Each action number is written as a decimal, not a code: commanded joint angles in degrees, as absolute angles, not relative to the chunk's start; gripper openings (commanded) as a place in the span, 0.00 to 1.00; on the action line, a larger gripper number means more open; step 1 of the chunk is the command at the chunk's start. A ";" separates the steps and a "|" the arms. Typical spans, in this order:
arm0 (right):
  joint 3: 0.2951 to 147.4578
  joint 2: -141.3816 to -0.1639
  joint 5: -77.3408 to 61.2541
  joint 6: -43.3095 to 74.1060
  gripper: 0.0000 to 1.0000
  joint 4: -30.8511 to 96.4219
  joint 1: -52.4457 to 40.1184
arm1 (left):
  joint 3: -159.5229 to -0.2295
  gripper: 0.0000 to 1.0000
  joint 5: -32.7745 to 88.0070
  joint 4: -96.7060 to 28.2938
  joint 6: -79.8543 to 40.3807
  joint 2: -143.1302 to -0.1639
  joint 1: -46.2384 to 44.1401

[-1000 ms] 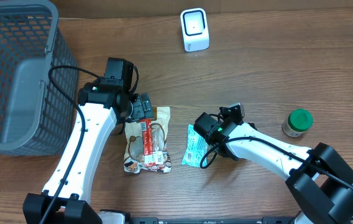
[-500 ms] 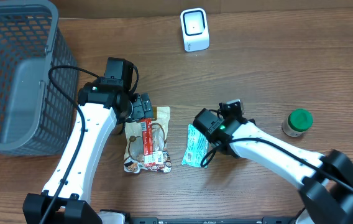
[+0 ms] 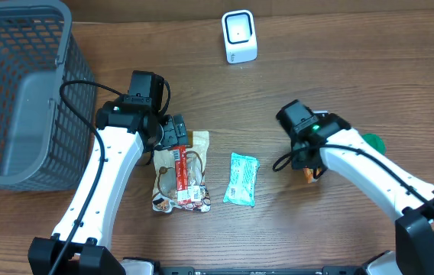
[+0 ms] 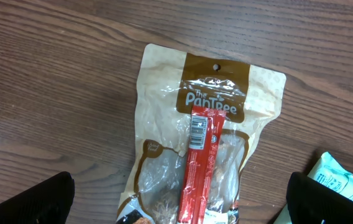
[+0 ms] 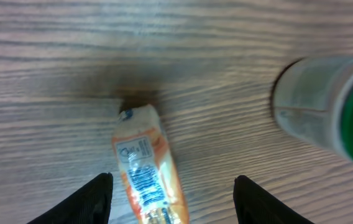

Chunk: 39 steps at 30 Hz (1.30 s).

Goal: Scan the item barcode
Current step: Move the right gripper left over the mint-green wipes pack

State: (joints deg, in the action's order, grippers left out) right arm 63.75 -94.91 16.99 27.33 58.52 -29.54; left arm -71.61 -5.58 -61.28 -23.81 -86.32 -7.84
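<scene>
Glossy plastic pouch [image 4: 158,124] on matt wood-grain table [image 4: 52,93], perhaps laminate.

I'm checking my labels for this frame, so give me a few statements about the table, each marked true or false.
1. A red stick pack lies on top of the beige pouch. True.
2. The teal packet is inside the grey basket. False: it lies on the table, right of the pouch.
3. The right arm's fingers clamp the green-lidded jar. False: they stand apart either side of an orange packet.
4. The white scanner stands apart from both arms. True.
5. The left arm's fingers grip the pouch. False: they are spread wide above it, holding nothing.
</scene>
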 commanded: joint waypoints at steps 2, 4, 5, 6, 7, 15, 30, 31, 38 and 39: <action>63.75 -94.08 11.33 25.02 0.64 58.39 -29.23 | -72.38 1.00 -5.34 -61.23 -24.43 -86.48 -7.90; 63.70 -94.11 11.25 25.04 0.63 58.50 -29.30 | -72.38 1.00 -5.32 -61.25 -24.43 -86.48 -7.90; 63.70 -94.13 11.25 25.04 0.64 58.65 -29.28 | -72.38 1.00 -5.30 -61.23 -24.43 -86.48 -7.90; 63.70 -94.15 11.27 25.04 0.63 58.76 -29.28 | -72.38 1.00 -5.32 -61.23 -24.43 -86.48 -7.90; 63.68 -94.19 11.29 25.04 0.64 58.92 -29.28 | -72.38 1.00 -5.30 -61.21 -24.43 -86.48 -7.90; 58.70 -94.21 11.46 25.04 0.63 53.23 -29.28 | -72.38 1.00 -5.30 -61.23 -24.43 -86.48 -7.90; 55.46 -94.21 11.44 25.06 0.50 48.05 -29.17 | -72.38 1.00 -5.30 -61.23 -24.43 -86.50 -7.90; 55.46 -94.21 11.44 25.06 0.60 48.05 -29.17 | -72.38 1.00 -5.32 -61.23 -24.43 -86.50 -7.90; 57.28 -94.17 11.27 25.02 0.66 47.88 -29.17 | -72.38 1.00 -5.30 -61.23 -24.43 -86.50 -7.90; 58.17 -94.19 11.31 24.93 0.67 48.18 -29.17 | -72.38 1.00 -5.30 -61.23 -24.43 -86.50 -7.90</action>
